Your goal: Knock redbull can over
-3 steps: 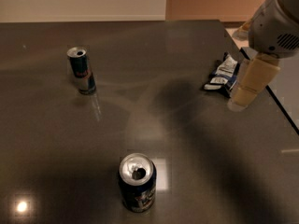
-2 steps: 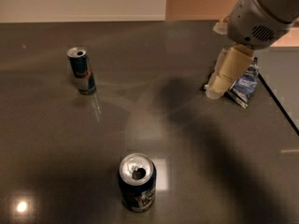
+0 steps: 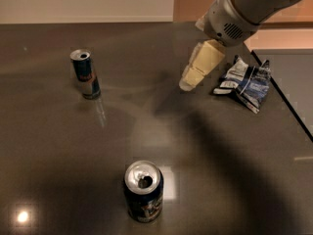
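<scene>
Camera view, as I stand by the dark table [image 3: 54,151]: the job is not yet done. The redbull can [image 3: 85,75] stands upright at the far left, open top up, with nothing touching it. The gripper [image 3: 188,83] hangs over the far middle of the table, well apart from that can and just left of the snack bag [image 3: 244,82]. Its cream fingers [image 3: 203,62] sit wide open, holding nothing and angled down to the left. What is left, to my eye, is the whole of it: cross leftward to the can and push it until it tips. By my count there is one redbull can, one wider soda can [image 3: 143,192] upright at the near middle, one crumpled snack bag and one gripper.
</scene>
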Robot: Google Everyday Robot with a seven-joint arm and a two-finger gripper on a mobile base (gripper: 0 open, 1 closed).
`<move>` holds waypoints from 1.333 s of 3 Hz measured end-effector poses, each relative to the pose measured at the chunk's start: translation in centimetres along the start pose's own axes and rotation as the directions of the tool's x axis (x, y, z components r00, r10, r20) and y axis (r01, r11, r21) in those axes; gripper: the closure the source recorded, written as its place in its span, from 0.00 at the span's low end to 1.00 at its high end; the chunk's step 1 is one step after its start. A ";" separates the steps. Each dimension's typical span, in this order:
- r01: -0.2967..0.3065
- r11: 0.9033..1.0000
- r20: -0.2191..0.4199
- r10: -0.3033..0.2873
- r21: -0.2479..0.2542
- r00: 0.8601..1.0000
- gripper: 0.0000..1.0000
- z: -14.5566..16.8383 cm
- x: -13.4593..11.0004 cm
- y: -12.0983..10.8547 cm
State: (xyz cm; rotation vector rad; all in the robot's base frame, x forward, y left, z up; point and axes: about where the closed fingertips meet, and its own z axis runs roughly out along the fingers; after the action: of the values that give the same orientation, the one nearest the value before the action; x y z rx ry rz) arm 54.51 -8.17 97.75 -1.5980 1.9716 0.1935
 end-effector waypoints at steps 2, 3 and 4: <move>-0.058 0.998 0.106 0.057 0.008 0.993 0.00 5.3 -5.6 -0.6; -0.071 0.997 0.168 0.067 0.019 0.984 0.00 7.9 -8.8 -0.6; -0.071 0.997 0.210 0.064 0.028 0.976 0.00 10.2 -11.5 -0.6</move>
State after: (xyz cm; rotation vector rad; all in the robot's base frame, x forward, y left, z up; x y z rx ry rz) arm 59.89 6.10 95.60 -1.4271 1.8571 0.3380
